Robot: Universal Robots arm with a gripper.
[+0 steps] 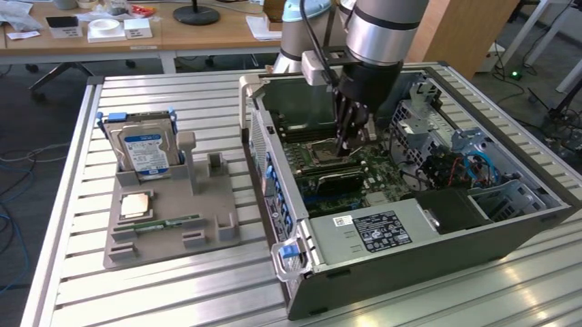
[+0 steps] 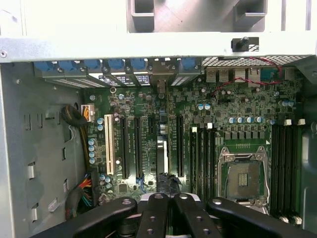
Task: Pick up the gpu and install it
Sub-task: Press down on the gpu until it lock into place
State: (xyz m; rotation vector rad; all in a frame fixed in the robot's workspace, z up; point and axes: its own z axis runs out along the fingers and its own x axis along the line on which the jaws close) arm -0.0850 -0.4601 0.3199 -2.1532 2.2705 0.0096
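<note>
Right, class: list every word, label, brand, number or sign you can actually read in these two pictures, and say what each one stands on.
None can be read.
Blue-white label on the hard drive: print too small to read.
Black label on the power supply: white print too blurred to read.
Small white sticker beside it: unreadable.
Motherboard markings and the stickers near the rear slots: too small to read.

- Arm [image 1: 377, 30]: thick silver-grey metal tube segment, dark black wrist section below it.
- Pale blue-grey joint cap on the segment behind.
- Small light grey box clamped at the wrist, black cable looping up from it.
- Claw [image 1: 350, 139]: matte black, slim linked fingers [image 2: 153, 218], round pivot screws showing at each knuckle in the wrist view.
</note>
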